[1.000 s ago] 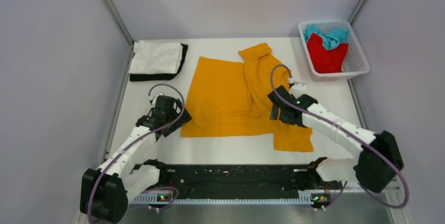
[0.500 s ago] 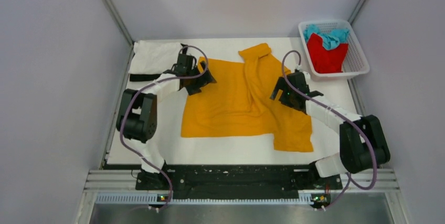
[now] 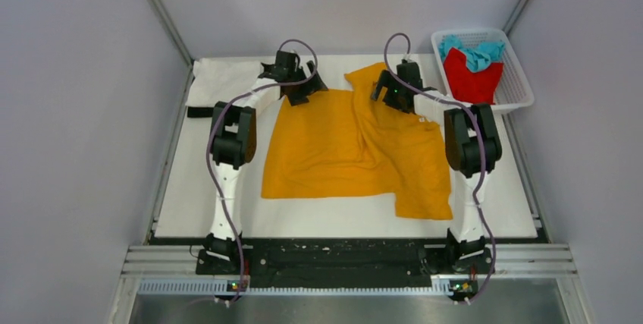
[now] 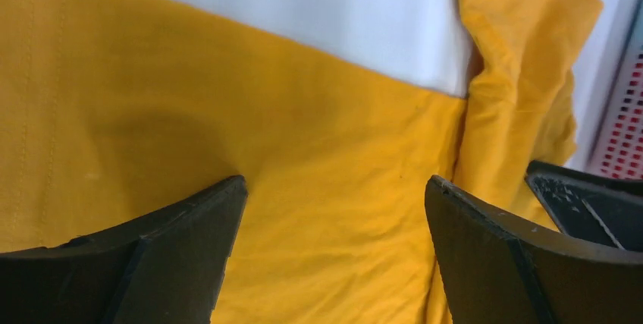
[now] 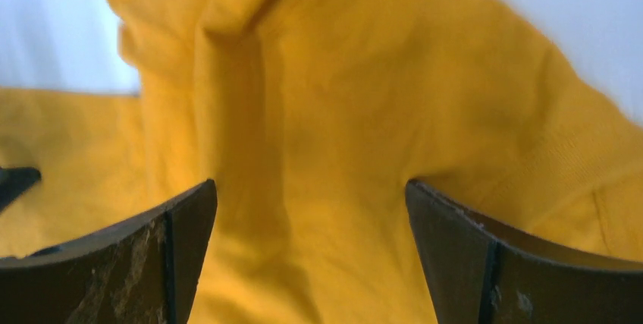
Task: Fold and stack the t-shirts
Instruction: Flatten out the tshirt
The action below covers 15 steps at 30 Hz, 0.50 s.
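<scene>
The orange-yellow t-shirt [image 3: 345,146] lies spread on the white table, with a sleeve bunched toward the far edge. My left gripper [image 3: 303,90] is open over the shirt's far left corner; in the left wrist view [image 4: 334,187] the jaws stand wide apart with the cloth [image 4: 303,134] between them. My right gripper [image 3: 385,95] is open over the shirt's bunched far part; in the right wrist view [image 5: 311,187] its jaws stand apart over the cloth [image 5: 341,96]. A folded white t-shirt [image 3: 224,81] lies on a black one [image 3: 199,111] at far left. Red [image 3: 470,77] and teal [image 3: 474,52] shirts lie in the basket.
The white mesh basket [image 3: 519,85] stands at the far right corner, its side showing in the left wrist view [image 4: 625,123]. Grey walls close in the table on three sides. Both arms stretch far across the table from the near edge.
Both arms have reached from the near and middle of the table out to the shirt's far edge. The shirt's right side has shifted and creased a little.
</scene>
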Each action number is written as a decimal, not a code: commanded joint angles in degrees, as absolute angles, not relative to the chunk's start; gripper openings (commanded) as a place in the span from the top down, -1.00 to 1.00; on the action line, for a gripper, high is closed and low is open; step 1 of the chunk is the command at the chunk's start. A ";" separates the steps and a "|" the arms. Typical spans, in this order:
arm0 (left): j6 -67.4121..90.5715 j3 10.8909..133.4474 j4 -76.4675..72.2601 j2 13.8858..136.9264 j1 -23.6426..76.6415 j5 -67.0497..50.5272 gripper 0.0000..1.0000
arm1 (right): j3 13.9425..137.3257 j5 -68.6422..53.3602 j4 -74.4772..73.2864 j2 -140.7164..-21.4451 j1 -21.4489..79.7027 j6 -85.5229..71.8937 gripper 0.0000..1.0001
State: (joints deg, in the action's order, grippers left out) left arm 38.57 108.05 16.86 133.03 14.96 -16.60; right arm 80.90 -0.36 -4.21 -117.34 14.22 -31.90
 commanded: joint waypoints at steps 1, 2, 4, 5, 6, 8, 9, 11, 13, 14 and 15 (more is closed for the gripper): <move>39.32 110.03 22.43 136.49 14.21 -14.47 -0.97 | 88.61 -3.50 -5.61 -124.00 12.39 -31.01 -0.93; 39.81 110.16 23.51 136.61 14.03 -13.45 -0.97 | 89.75 -3.62 -6.12 -124.89 11.77 -31.03 -0.93; 40.50 110.07 26.01 136.46 13.13 -11.50 -0.97 | 90.02 -3.79 -6.15 -125.64 10.61 -31.18 -0.93; 40.91 109.71 27.91 136.18 12.58 -10.23 -0.97 | 89.74 -3.66 -6.27 -125.78 10.03 -31.12 -0.93; 41.21 109.15 28.79 135.81 12.11 -9.27 -0.97 | 89.47 -3.62 -6.34 -125.85 9.34 -31.20 -0.93; 41.61 107.51 29.83 134.52 10.91 -8.27 -0.97 | 89.09 -3.60 -6.79 -126.00 7.87 -31.83 -0.93; 41.74 106.24 29.77 133.72 10.42 -7.75 -0.97 | 88.91 -4.01 -6.89 -126.13 7.06 -32.36 -0.93; 42.14 103.66 30.01 132.15 9.36 -5.12 -0.97 | 89.18 -5.14 -7.14 -126.87 5.96 -32.78 -0.93; 42.24 102.09 30.48 130.86 8.25 -2.36 -0.97 | 90.12 -5.38 -8.22 -127.68 5.34 -32.59 -0.92; 42.16 101.48 30.42 130.41 7.67 -1.98 -0.97 | 90.49 -5.26 -8.43 -127.97 5.15 -32.37 -0.92; 42.44 101.25 30.60 130.14 7.06 -1.31 -0.97 | 90.75 -5.12 -8.61 -128.17 5.13 -32.27 -0.92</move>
State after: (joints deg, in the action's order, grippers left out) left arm 42.54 104.97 22.59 131.39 10.85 -10.02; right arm 89.14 -5.91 -4.27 -124.81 6.46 -32.64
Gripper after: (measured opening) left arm 0.985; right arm 0.963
